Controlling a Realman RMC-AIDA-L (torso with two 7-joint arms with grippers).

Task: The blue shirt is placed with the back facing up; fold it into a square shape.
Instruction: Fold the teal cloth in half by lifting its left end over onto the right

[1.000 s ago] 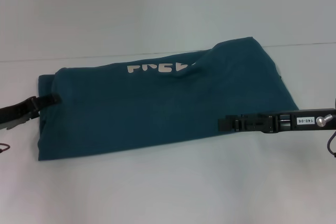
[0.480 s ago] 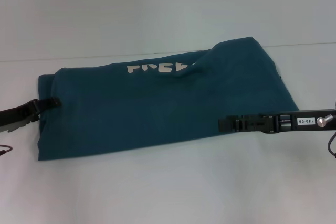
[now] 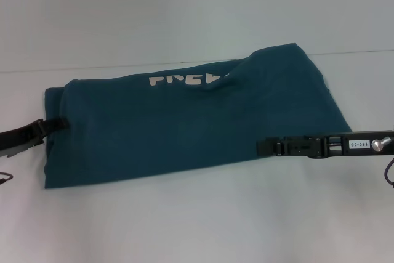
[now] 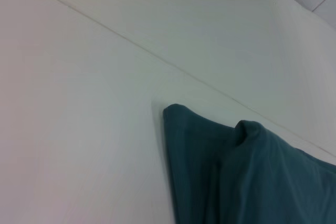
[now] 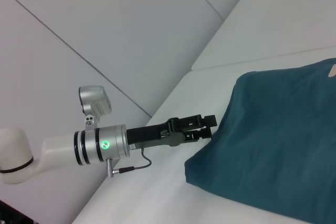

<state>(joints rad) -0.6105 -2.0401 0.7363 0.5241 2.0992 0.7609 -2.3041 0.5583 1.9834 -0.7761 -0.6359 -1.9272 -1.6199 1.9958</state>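
While the blue shirt point(image 3: 191, 121) lies folded into a long band across the white worktop point(image 3: 197, 220), both arms stand at its ends. Its nearer fold covers most of the white lettering point(image 3: 183, 80), so only the tops of the letters show along the far edge and the word cannot be read in full. At the robot's right, the cloth rises in a rounded hump toward the far edge.

The left gripper point(image 3: 60, 123) comes in from the frame's left edge, which cuts off its arm, and its tips meet the shirt's left end. The right wrist view shows this same gripper point(image 5: 210, 125) at the cloth's edge, fingers point(image 5: 210, 118) drawn close together, but whether they pinch fabric cannot be told. The left wrist view shows none of its own fingers, only a corner of the shirt point(image 4: 252, 177) on the worktop.

The right gripper point(image 3: 263, 147) reaches in edge-on over the shirt's near right portion. Seen as one thin dark bar, its fingers cannot be judged released or clenched, nor whether they touch the cloth.
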